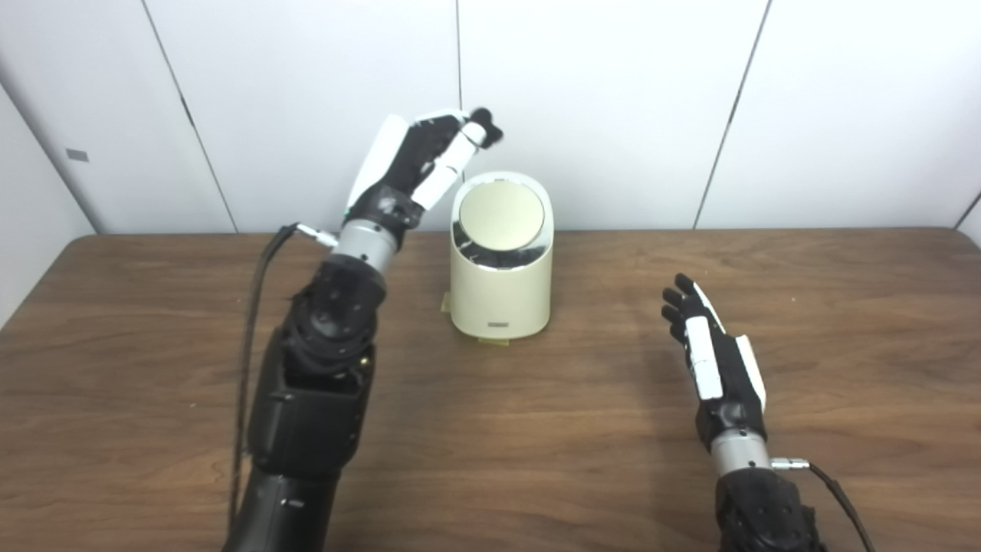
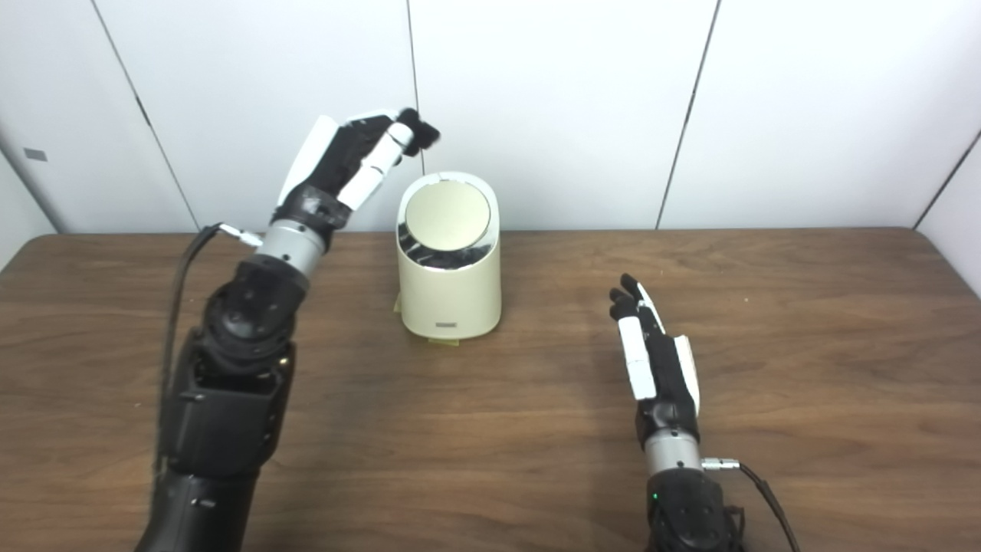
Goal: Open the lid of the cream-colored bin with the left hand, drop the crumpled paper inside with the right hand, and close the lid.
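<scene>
Matt wood-grain table (image 1: 582,429) – glossy cream plastic bin (image 1: 500,295), satin metallic lid (image 1: 502,215)

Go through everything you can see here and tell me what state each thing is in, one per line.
Bin: upright on the table.
Lid: closed, tilted toward the camera.
Left hand: raised beside the bin's top, holding nothing, fingers curled.
Right hand: open, empty, low over the table.
Crumpled paper: not visible.

Bin (image 1: 502,291) standing alone mid-tabletop (image 1: 536,429), wall panels (image 1: 613,100) closing in just behind it. Left hand (image 1: 418,165) hovering above-left of the lid (image 1: 502,215), leaving front and right approaches open.
</scene>
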Robot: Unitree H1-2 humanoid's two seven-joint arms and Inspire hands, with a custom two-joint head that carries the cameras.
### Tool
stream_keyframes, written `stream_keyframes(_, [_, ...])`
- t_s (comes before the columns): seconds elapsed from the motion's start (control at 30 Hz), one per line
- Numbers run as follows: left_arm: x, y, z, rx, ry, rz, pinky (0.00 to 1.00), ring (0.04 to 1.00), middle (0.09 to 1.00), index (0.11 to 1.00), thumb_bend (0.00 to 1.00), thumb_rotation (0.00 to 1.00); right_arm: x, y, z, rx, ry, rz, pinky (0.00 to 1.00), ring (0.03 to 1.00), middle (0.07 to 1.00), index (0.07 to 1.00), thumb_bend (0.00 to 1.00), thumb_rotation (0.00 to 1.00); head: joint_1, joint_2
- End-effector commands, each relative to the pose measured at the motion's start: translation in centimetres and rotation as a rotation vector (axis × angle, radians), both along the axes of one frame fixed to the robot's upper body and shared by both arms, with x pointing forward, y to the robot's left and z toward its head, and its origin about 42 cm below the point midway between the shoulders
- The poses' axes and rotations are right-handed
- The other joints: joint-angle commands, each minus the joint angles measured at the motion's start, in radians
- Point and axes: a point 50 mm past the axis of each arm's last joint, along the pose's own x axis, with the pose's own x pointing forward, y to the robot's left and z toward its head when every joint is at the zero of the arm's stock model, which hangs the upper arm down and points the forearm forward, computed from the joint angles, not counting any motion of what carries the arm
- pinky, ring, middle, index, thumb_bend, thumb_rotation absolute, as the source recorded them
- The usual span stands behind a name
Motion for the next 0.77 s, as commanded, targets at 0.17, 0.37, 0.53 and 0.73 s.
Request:
stream_keyframes(0.17, [-4.4,5.5,-5.5,-0.269,0.127,0.002,0.85,0.875,0.877,0.898,0.41,0.92,1.1,0.4,2.3,0.076,-0.09,0.022,0.95,0.955,0.943,0.935,0.64,1.0,-0.008,0.006])
stream_keyframes(0.37, [-8.5,7.3,-9.7,-0.534,0.233,-0.003,1.0,0.998,0.998,0.999,0.43,1.0,0.6,-0.4,2.5,0.15,-0.086,-0.007,0.94,0.961,0.952,0.933,0.65,1.0,-0.006,0.01])
stream_keyframes(0.53, [-10.8,7.5,-11.5,-0.581,0.237,0.033,1.0,1.0,1.0,1.0,0.46,1.0,0.1,-1.4,2.6,0.212,-0.067,0.011,0.99,0.995,0.983,0.962,0.63,1.0,0.011,0.012])
stream_keyframes(0.73, [-12.6,7.1,-12.9,-0.609,0.223,0.085,1.0,1.0,1.0,1.0,0.46,0.97,-0.7,-2.8,2.1,0.223,-0.054,0.048,1.0,1.0,1.0,0.991,0.61,1.0,0.02,0.017])
